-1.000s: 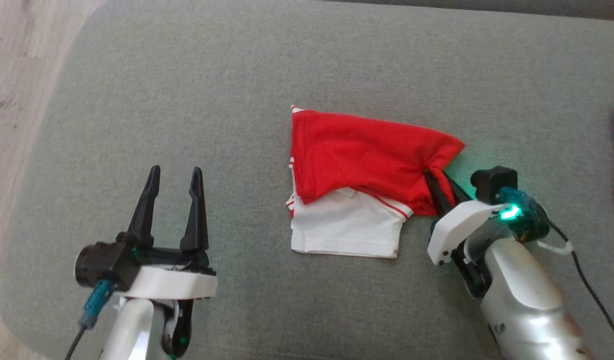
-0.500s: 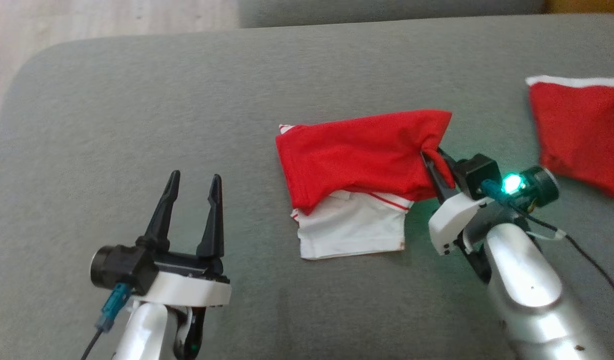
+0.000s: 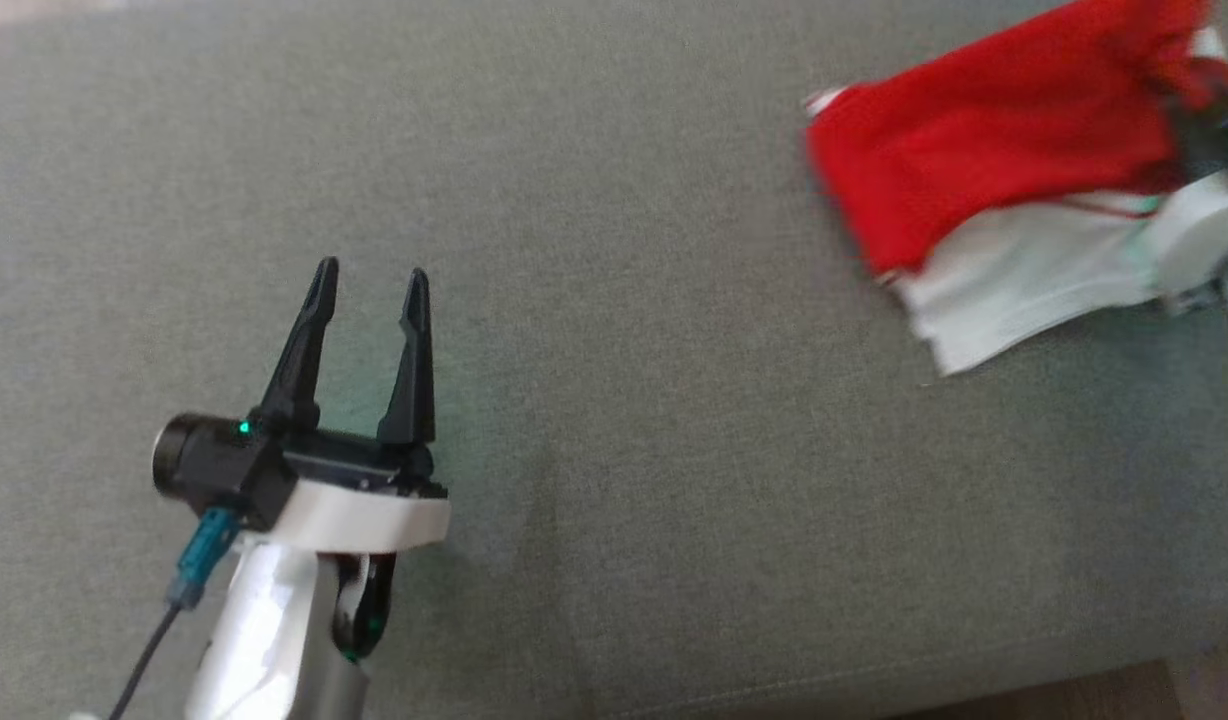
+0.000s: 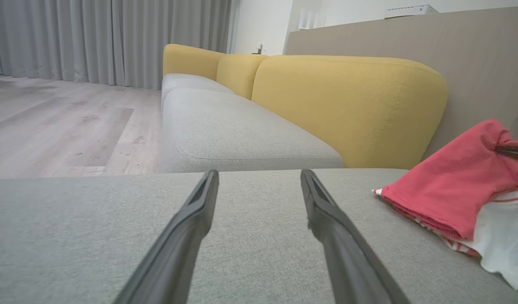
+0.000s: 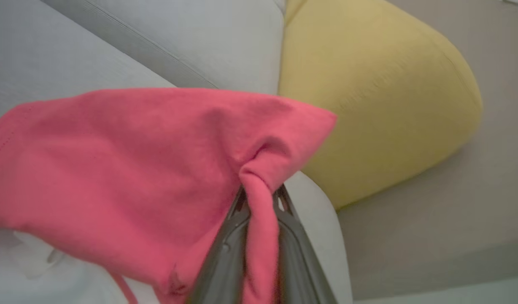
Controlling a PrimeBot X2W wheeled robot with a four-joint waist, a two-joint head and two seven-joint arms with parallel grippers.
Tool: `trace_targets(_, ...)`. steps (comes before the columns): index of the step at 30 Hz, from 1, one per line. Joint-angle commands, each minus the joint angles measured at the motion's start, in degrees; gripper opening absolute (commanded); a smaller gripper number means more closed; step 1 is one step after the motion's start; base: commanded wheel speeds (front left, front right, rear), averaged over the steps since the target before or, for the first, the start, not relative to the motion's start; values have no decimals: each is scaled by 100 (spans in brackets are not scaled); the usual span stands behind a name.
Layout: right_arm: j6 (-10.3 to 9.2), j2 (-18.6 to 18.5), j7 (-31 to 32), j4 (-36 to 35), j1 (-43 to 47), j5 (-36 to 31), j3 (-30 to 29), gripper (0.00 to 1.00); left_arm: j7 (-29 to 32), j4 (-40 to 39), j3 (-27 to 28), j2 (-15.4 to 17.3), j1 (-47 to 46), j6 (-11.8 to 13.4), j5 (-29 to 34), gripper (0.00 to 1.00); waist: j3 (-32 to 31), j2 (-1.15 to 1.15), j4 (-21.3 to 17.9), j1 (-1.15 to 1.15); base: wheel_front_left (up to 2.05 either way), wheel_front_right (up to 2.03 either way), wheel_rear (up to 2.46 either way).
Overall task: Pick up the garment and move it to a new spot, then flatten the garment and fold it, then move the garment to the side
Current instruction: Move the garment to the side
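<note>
Working over the grey sofa seat (image 3: 574,200), with yellow back cushions (image 4: 347,105) behind it.

Judging from the garment (image 3: 984,150): picked up, flattened and folded already, going by its neatly stacked layers. Appears to be in the last step, carrying it to the side. Not yet set down or let go. Left to do: lower it by the seat's right edge, release, draw the arm back.

Finding the garment toward the far right corner of the seat. Red layer on top, white layer with a thin red stripe beneath, showing along the near side. Raised at its right end into a pinched peak, sloping down toward the seat at its left end; cannot tell whether resting or just clear. Blurred in the head view.

Noting the right gripper (image 5: 259,202) clamped on a bunched tuck of red cloth, fingers (image 5: 225,253) nearly together. Noting the left gripper (image 3: 371,268) toward the front left of the seat, fingers apart, holding nothing, well apart from the garment.
</note>
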Motion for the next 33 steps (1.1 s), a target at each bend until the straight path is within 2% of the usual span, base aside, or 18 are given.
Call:
trace_targets(1,-5,-274,48,-65,-158,15,-131,0,-28,-190,166,43,-219,-36,37,100,239,0,-47,-1,0,0,0)
trace_targets(5,-5,-559,84,197,-349,-57,-584,0,-28,-157,174,64,-332,-55,22,100,389,0,-4,-1,0,0,0)
trace_targets(9,-5,-657,-6,468,-448,-136,-1019,0,-28,-130,181,91,-375,-65,6,100,469,0,62,-1,0,0,0)
trace_targets(14,-5,-477,-142,637,-490,-191,-1593,0,-28,-134,247,146,-390,-70,-1,100,530,0,100,-1,0,0,0)
trace_targets(19,-5,-259,-163,675,-496,-327,-1821,0,-28,-144,304,177,-354,-73,-6,100,530,0,82,-1,0,0,0)
trace_targets(20,-5,-220,-159,667,-499,-354,-1873,23,-28,-140,302,182,-351,-73,-8,100,522,0,77,-1,0,0,0)
trace_targets(21,-5,-186,-162,652,-497,-385,-1922,67,-28,-133,298,186,-349,-73,-9,100,512,0,74,-1,0,0,0)
trace_targets(22,-5,-147,-177,628,-490,-410,-1961,96,-28,-123,293,186,-348,-73,-11,100,493,0,71,-1,0,0,0)
trace_targets(23,-5,-102,-163,617,-480,-420,-2011,100,-28,-114,291,186,-346,-73,-14,100,469,0,69,-1,0,0,0)
trace_targets(33,-5,389,-349,98,-288,-416,-1924,100,-28,-67,388,113,-174,-74,-67,100,-100,0,101,-1,0,0,0)
